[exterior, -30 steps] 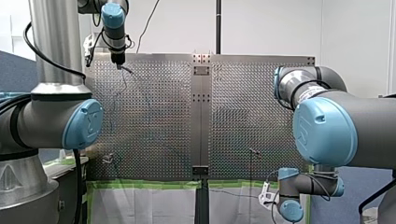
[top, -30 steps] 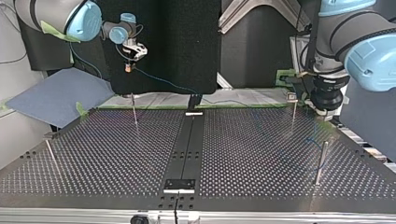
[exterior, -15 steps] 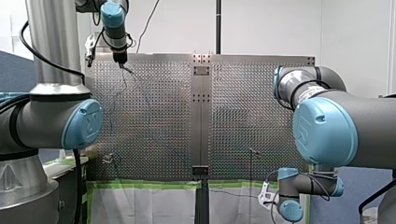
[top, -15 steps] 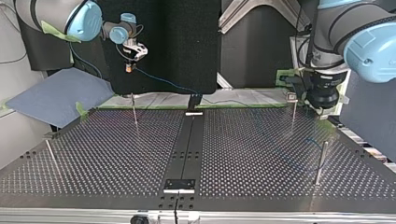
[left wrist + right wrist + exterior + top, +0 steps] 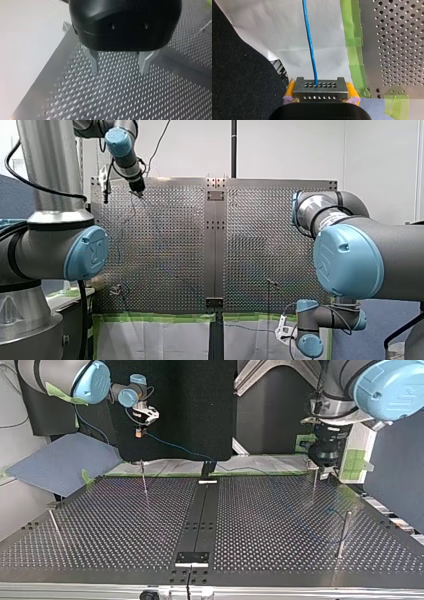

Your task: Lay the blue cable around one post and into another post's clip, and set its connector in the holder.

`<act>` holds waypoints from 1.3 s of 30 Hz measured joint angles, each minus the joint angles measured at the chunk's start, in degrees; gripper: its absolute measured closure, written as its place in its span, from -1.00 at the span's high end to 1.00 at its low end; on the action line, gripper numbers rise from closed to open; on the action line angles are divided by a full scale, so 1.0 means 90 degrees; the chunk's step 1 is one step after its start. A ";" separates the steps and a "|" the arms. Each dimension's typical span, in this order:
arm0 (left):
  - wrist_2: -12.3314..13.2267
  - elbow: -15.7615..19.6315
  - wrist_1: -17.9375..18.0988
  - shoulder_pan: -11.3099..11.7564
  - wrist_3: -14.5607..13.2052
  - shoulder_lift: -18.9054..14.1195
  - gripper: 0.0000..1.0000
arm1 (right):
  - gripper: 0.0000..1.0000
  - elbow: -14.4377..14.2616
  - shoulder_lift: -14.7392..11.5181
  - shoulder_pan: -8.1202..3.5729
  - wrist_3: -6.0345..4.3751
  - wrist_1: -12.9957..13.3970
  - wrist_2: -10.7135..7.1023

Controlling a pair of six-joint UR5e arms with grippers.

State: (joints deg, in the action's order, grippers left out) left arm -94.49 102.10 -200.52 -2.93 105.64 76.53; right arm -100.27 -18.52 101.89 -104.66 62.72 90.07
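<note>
My left gripper (image 5: 119, 70) hangs over the table (image 5: 125, 100), its 2 fingers (image 5: 94, 60) apart. My right gripper (image 5: 321, 92) clamps the connector (image 5: 320, 87); the cable (image 5: 310, 42) runs ahead.

Two robot arms: left arm (image 5: 55, 245), right arm (image 5: 355, 260). Two grippers: left gripper (image 5: 119, 68), right gripper (image 5: 320, 86). Four posts (image 5: 143, 479), (image 5: 54, 527), (image 5: 314, 482), (image 5: 342, 535) on one perforated table (image 5: 125, 525). One blue cable (image 5: 310, 45). One connector (image 5: 321, 93).
</note>
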 joint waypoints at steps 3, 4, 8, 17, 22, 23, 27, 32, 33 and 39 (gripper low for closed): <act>0.0175 0.0176 0.0178 -0.0090 0.0175 0.0037 0.58 | -1.00 0.0009 0.0000 0.0009 0.0008 -0.0008 0.0006; 0.0229 0.0229 0.0229 -0.0116 0.0229 0.0055 0.63 | -1.00 0.0012 0.0001 0.0014 0.0011 -0.0012 0.0007; 0.0484 0.0486 0.0484 -0.0265 0.0484 0.0230 0.63 | -1.00 0.0032 0.0000 0.0040 0.0039 -0.0028 0.0011; 0.0981 0.1002 0.1002 -0.0744 0.0807 0.0733 0.63 | -1.00 0.0047 -0.0001 0.0081 0.0093 -0.0071 0.0027; 0.0899 0.1253 0.1253 -0.0994 0.0898 0.0983 0.63 | -1.00 0.0048 0.0000 0.0094 0.0111 -0.0085 0.0039; 0.0844 0.1320 0.1321 -0.1059 0.0929 0.1048 0.63 | -1.00 0.0049 -0.0001 0.0095 0.0116 -0.0085 0.0041; 0.0644 0.1531 0.1533 -0.1270 0.0973 0.1260 0.63 | -1.00 0.0051 -0.0001 0.0098 0.0124 -0.0085 0.0043; 0.0396 0.1780 0.1781 -0.1520 0.0900 0.1511 0.63 | -1.00 0.0049 -0.0007 0.0114 0.0157 -0.0103 0.0030; 0.0355 0.1821 0.1821 -0.1562 0.0869 0.1552 0.63 | -1.00 0.0048 -0.0013 0.0118 0.0168 -0.0118 0.0027; 0.0044 0.2137 0.2139 -0.1876 0.0734 0.1866 0.69 | -1.00 -0.0017 -0.0189 0.0150 0.0217 -0.0269 0.0025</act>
State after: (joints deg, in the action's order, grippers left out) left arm -94.10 121.34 -181.27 -19.82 112.24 93.33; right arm -100.42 -20.22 103.24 -102.71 60.29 90.30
